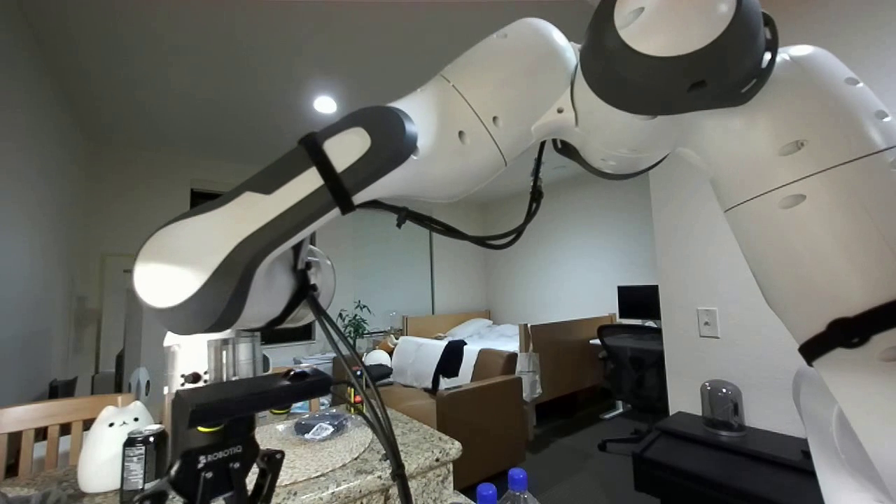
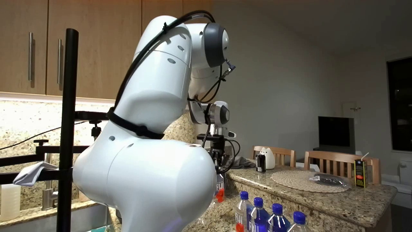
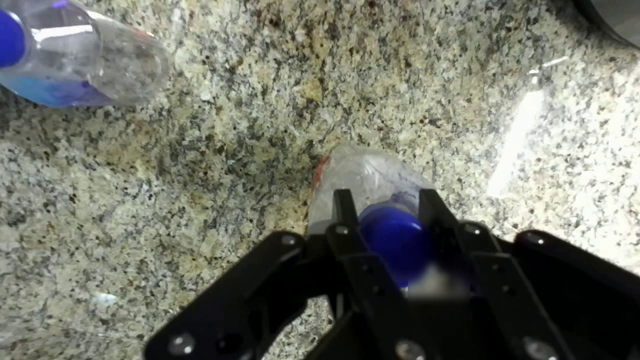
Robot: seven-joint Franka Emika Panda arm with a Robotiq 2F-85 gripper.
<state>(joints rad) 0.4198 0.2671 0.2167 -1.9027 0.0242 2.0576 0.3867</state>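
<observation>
Wrist view: my black two-fingered hand [image 3: 387, 200] looks clamped on round blue cap [image 3: 395, 240] of clear plastic bottle [image 3: 367, 175], over speckled granite surface [image 3: 240, 150]. Hold only at smooth cap, so I judge bottle could pivot or slip if jolted.

In an exterior view, bottle upright, apart from row of four blue-capped clear bottles [image 2: 259, 214]; wrist view shows just one other bottle [image 3: 120, 60].

In an exterior view, held bottle out of frame.

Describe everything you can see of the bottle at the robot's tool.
The bottle looks like clear plastic, with a blue cap and a FIJI label, partly red. It appears upright over the speckled counter; whether its base touches is unclear. The cap sits between the fingers of the tool, seemingly gripped.
</observation>
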